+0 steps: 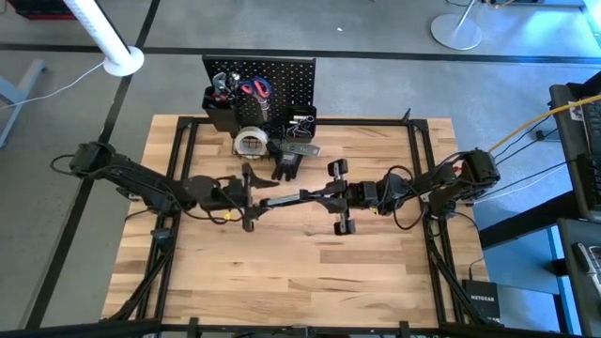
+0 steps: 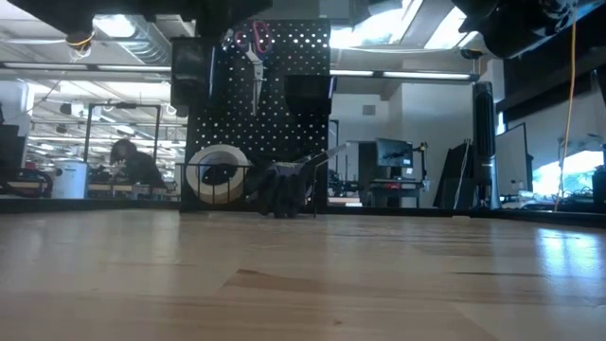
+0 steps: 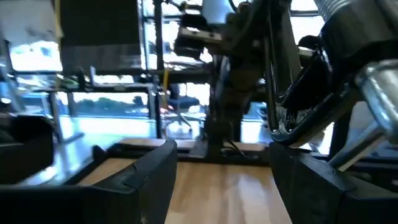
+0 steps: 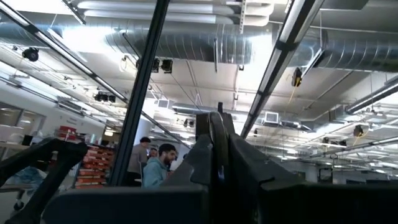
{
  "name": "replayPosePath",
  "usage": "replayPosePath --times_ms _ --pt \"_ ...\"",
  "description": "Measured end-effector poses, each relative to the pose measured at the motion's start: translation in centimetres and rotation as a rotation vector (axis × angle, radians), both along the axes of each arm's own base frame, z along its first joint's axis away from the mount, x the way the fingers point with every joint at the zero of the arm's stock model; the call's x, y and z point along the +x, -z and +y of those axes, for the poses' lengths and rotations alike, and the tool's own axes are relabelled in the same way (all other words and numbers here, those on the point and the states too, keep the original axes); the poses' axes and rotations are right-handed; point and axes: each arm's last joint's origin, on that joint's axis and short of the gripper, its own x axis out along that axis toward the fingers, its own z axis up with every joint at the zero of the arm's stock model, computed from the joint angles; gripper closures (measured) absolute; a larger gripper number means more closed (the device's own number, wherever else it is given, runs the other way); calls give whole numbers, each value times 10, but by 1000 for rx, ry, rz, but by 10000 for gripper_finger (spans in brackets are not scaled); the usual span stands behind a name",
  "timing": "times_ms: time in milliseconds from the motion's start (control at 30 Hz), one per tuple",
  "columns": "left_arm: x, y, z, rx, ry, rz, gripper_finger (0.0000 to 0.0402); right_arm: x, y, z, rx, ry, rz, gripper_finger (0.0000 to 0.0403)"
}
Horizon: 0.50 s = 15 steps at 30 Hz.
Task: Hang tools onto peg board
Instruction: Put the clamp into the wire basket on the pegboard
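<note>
The black peg board (image 1: 282, 73) (image 2: 284, 95) stands upright at the table's far edge. Red-handled scissors (image 1: 255, 89) (image 2: 256, 43) hang on it, and more tools stick up from its black bin (image 1: 223, 101). A pale tape roll (image 1: 251, 143) (image 2: 218, 173) sits in the wire basket at its foot. Black gloves (image 1: 286, 164) (image 2: 282, 192) and a silver bar (image 1: 302, 148) lie on the table beside it. My left gripper (image 1: 263, 197) (image 3: 224, 186) hovers open over mid-table, pointing toward the right edge. My right gripper (image 1: 321, 191) (image 4: 217, 134) faces it, shut and tilted upward, with a slim silver-grey tool held in it.
Black frame rails (image 1: 178, 188) run along the wooden table's (image 1: 310, 272) left and right sides. The near half of the table holds no objects. People (image 4: 158, 163) (image 2: 133, 161) are in the room beyond. A white post base (image 1: 122, 61) stands off the far-left corner.
</note>
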Motion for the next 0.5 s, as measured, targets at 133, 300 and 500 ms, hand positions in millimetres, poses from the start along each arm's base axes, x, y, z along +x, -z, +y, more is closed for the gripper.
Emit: replayPosePath --times_ms 133,300,500 --pt "1 7 -2 -23 41 81 160 1 1 0 2 -11 16 375" --pt "0 18 -8 -21 79 189 160 -1 -1 -2 5 14 2 375" --pt "-9 2 -10 -11 88 113 160 -1 -1 -2 3 10 11 375"
